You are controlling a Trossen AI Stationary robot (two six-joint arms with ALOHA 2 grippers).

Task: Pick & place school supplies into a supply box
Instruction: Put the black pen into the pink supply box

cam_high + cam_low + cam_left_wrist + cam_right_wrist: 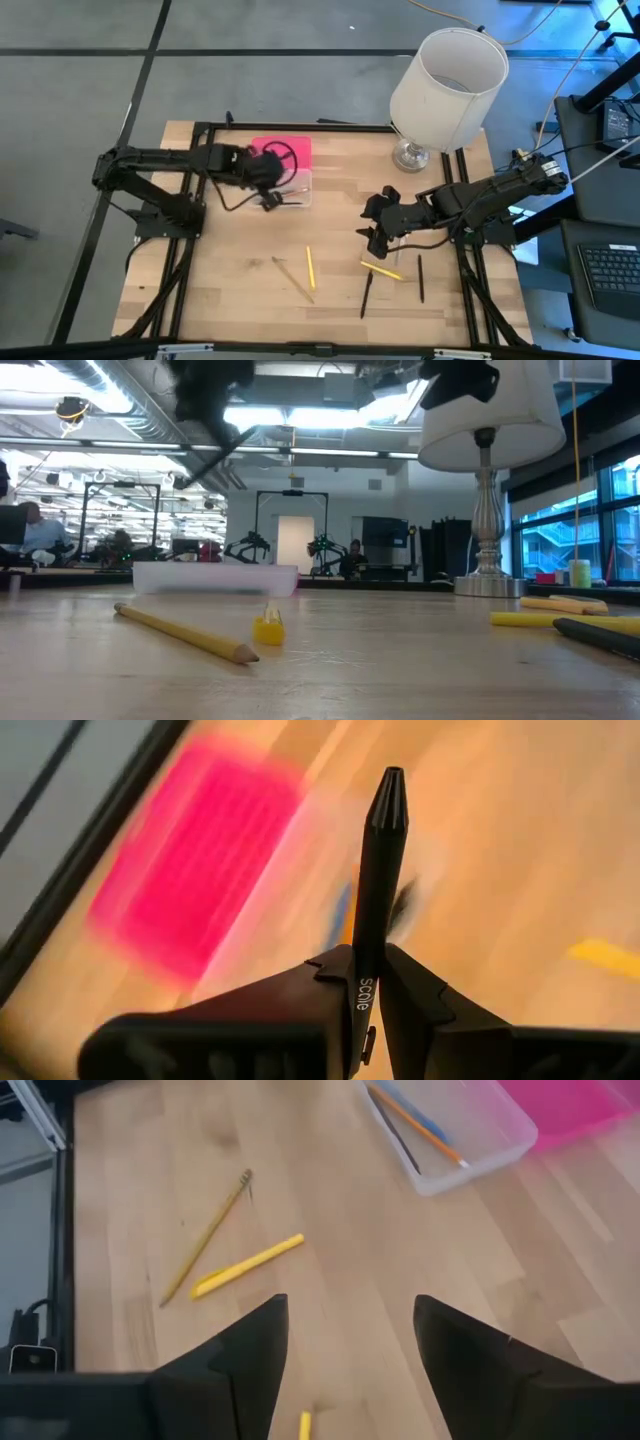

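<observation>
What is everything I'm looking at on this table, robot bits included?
supply box: one, clear base with pink lid open, far left part of the table, some pens already inside.
black pen: one, gripped by the left arm's fingers.
loose pens and pencils: about six, yellow, wood and black, near half of the table, e.g. a yellow pen.
lamp: one, white shade, far right corner.
left gripper: shut on the pen, by the box.
right gripper: open, empty, above the loose pens.

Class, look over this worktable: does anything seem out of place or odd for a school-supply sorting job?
Yes: a white table lamp stands at the table's far right corner. It is no school supply. The loose pencils scattered on the wood are simply not yet packed.
</observation>
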